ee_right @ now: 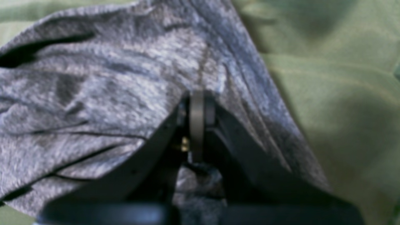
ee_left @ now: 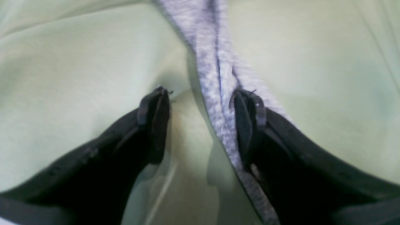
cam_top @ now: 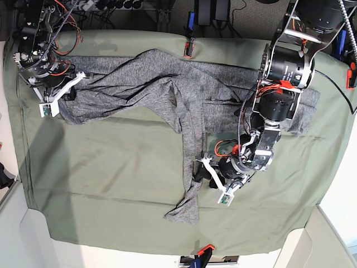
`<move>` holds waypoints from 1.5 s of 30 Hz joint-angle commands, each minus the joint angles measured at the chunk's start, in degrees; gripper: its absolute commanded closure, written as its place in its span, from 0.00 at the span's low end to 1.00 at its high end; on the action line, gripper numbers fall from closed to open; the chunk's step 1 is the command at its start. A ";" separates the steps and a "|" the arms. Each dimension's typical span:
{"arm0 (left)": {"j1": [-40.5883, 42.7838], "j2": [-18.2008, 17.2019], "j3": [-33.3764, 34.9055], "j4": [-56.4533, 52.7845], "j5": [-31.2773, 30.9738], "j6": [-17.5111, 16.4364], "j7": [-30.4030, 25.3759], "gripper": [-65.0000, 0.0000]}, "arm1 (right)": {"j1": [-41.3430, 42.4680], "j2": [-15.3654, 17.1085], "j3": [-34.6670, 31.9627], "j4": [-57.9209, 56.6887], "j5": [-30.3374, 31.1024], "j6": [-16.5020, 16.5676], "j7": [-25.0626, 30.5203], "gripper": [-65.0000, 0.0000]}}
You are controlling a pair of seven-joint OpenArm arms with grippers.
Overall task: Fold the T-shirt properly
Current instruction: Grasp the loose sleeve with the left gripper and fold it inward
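The heather-grey T-shirt [cam_top: 150,84] lies wrinkled across the far half of the olive-green cloth [cam_top: 111,162], with one long narrow part trailing toward the near edge [cam_top: 187,206]. My left gripper [cam_top: 204,175] is open and low beside that trailing strip. In the left wrist view the grey strip [ee_left: 209,62] runs between the open fingers [ee_left: 250,125], close to the right one. My right gripper [cam_top: 66,94] is at the shirt's left end. In the right wrist view it [ee_right: 198,97] is shut on bunched grey shirt fabric [ee_right: 109,78].
The green cloth covers the table and is held by red clamps at the far edge [cam_top: 188,47] and near edge [cam_top: 203,249]. Cables and equipment stand along the back [cam_top: 139,8]. The left arm's body [cam_top: 284,67] rises over the shirt's right part.
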 commanded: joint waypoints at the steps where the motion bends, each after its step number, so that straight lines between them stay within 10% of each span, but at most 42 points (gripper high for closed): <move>1: -1.27 0.33 -0.15 0.31 -0.02 0.17 0.11 0.44 | 0.37 0.15 0.17 0.68 0.07 -0.15 -0.22 1.00; 14: -2.56 3.02 -0.15 0.37 -5.20 -4.35 0.59 0.47 | 0.37 0.15 0.17 0.68 1.16 -0.13 -0.22 1.00; 19: -2.36 2.95 -0.15 0.37 -4.74 -4.35 1.40 0.96 | 0.39 0.15 0.17 0.68 2.19 -0.13 -0.20 1.00; 23: -3.56 0.83 -0.33 1.31 -6.64 -4.35 1.97 1.00 | 0.39 0.15 0.20 0.68 2.16 -0.13 -0.20 1.00; 35: 10.47 -19.28 -7.61 29.53 -38.88 -14.11 22.14 1.00 | 0.42 0.15 0.20 0.68 2.19 0.09 2.19 1.00; 45: 38.34 -21.53 -32.37 51.71 -56.59 -14.11 34.42 1.00 | 0.55 0.20 0.20 0.68 2.19 0.11 2.16 1.00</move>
